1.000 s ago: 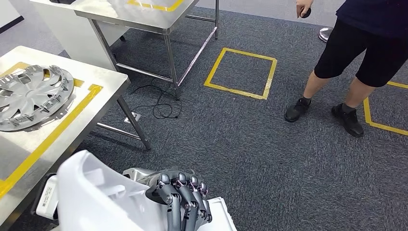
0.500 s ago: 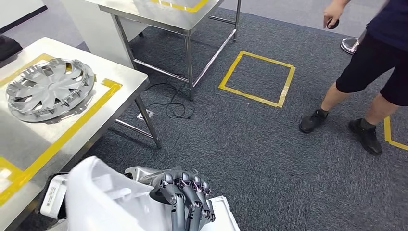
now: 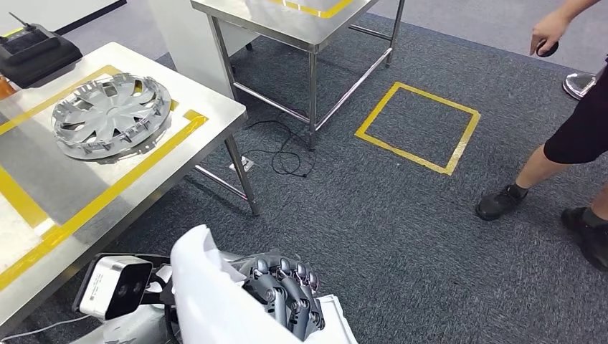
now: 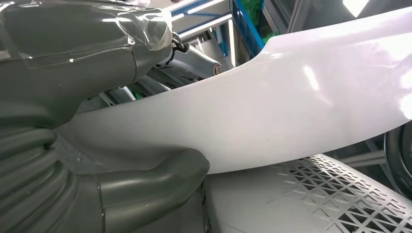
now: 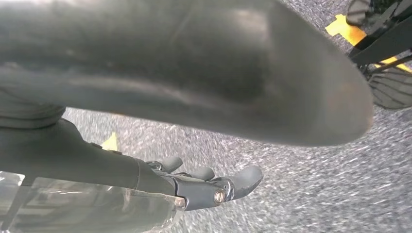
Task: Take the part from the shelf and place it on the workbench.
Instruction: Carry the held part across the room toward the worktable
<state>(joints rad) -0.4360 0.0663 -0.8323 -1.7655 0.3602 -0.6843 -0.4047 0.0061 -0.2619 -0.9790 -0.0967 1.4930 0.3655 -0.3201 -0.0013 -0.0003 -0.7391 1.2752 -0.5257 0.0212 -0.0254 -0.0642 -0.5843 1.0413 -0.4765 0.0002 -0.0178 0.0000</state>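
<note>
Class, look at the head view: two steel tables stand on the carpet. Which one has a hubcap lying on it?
The near table at left: the silver hubcap lies inside its yellow tape. The far table bears tape only.

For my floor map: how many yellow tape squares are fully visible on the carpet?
1: the yellow tape square lies on the carpet, right of the far steel table. Others may lie outside the picture.

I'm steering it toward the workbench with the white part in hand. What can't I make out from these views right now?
- Head view: the white part is cut off by the bottom edge and hides part of the left hand.
- Left wrist view: the left hand has only its thumb clear; the part covers the rest.
- Right wrist view: a dark blurred shape hides part of the carpet.
- Head view: the workbench runs past the left edge.
</note>
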